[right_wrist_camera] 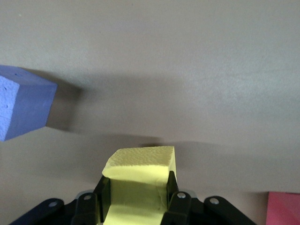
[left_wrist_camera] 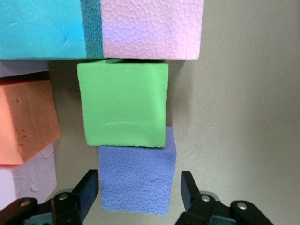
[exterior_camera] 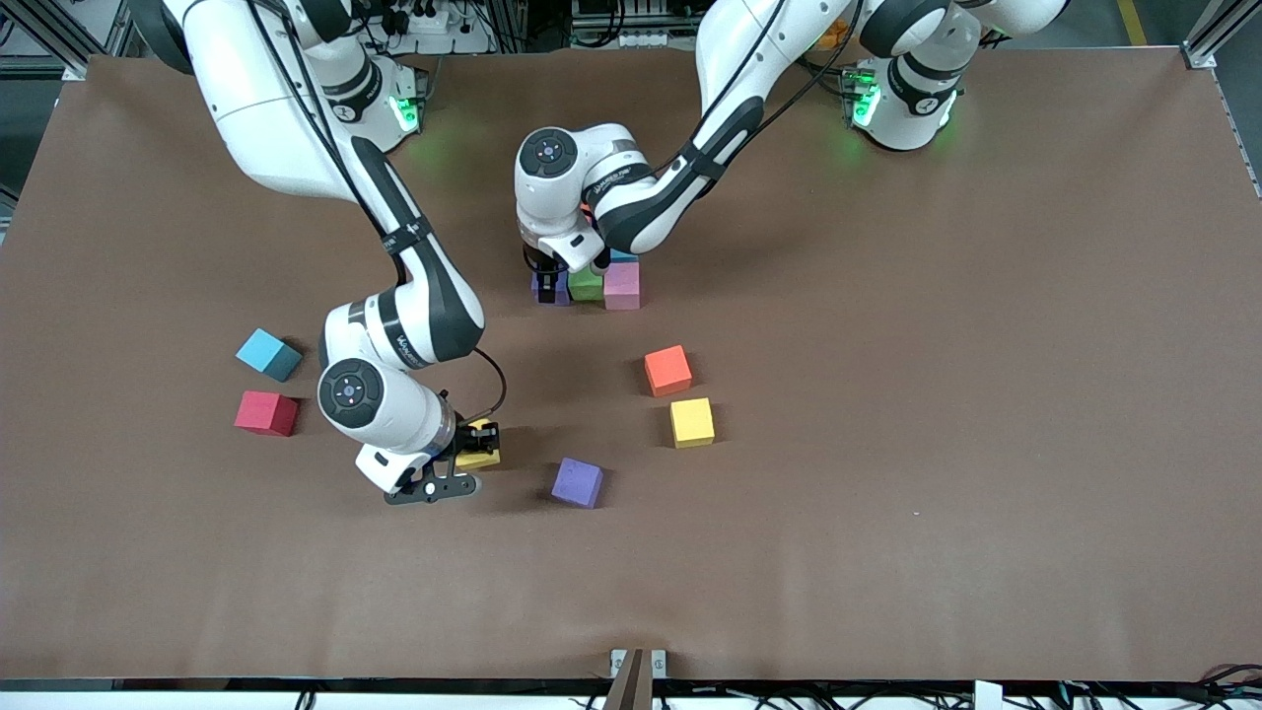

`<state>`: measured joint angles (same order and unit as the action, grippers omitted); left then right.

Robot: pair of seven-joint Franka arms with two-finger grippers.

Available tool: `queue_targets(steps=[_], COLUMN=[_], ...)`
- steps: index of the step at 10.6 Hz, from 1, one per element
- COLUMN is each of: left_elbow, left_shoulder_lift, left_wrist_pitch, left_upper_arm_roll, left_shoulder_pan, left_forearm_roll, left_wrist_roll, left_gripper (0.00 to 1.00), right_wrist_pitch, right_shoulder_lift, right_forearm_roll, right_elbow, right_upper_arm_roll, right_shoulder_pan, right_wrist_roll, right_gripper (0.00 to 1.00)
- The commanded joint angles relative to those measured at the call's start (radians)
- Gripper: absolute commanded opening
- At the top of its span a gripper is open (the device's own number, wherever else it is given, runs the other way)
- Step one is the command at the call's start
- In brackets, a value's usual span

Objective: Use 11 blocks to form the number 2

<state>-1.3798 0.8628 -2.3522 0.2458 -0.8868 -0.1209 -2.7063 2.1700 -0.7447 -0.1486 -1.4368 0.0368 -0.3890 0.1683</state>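
The brown table (exterior_camera: 887,247) carries everything. Largest on it is the unfinished number 2 (exterior_camera: 601,283) near table centre, a cluster of touching blocks: a purple block (left_wrist_camera: 136,180), a green block (left_wrist_camera: 123,105) and a pink block (left_wrist_camera: 150,28) in a row, with a blue block (left_wrist_camera: 40,28) and an orange block (left_wrist_camera: 26,119) packed against them.

The left gripper (exterior_camera: 548,281) sits low over the purple block at the row's end toward the right arm — its fingers (left_wrist_camera: 89,187) stand apart on either side of that cube, a gap visible on each side.

The right gripper (exterior_camera: 480,446) is at about seven o'clock from the cluster, its fingers clamped on a yellow block (right_wrist_camera: 140,180).

Loose cubes lie well apart: a second purple cube (exterior_camera: 577,482) at six o'clock from the cluster, an orange cube (exterior_camera: 667,371) and a yellow cube (exterior_camera: 692,422) at about five o'clock, and — toward the right arm's end — a blue cube (exterior_camera: 268,354) with a red cube (exterior_camera: 266,412) at six o'clock from it.
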Motion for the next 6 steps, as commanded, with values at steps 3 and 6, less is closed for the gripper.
queue_targets(steps=[3, 6], left_elbow=[-0.015, -0.112], left_shoulder_lift=[-0.100, -0.221], left_wrist_pitch=[0.118, 0.241], left_upper_arm_roll=[0.088, 0.301], left_shoulder_pan=[0.079, 0.315], left_forearm_roll=[-0.017, -0.017], left_wrist_roll=[0.023, 0.190], left_gripper=[0.80, 0.80], right_wrist_pitch=[0.010, -0.063], right_shoulder_lift=[0.152, 0.272], right_forearm_roll=[0.007, 0.007], right_elbow=[-0.190, -0.277], right_upper_arm_roll=[-0.011, -0.009], right_shoulder_pan=[0.001, 0.024], right_wrist_roll=[0.040, -0.022], right_gripper=[0.00, 0.00])
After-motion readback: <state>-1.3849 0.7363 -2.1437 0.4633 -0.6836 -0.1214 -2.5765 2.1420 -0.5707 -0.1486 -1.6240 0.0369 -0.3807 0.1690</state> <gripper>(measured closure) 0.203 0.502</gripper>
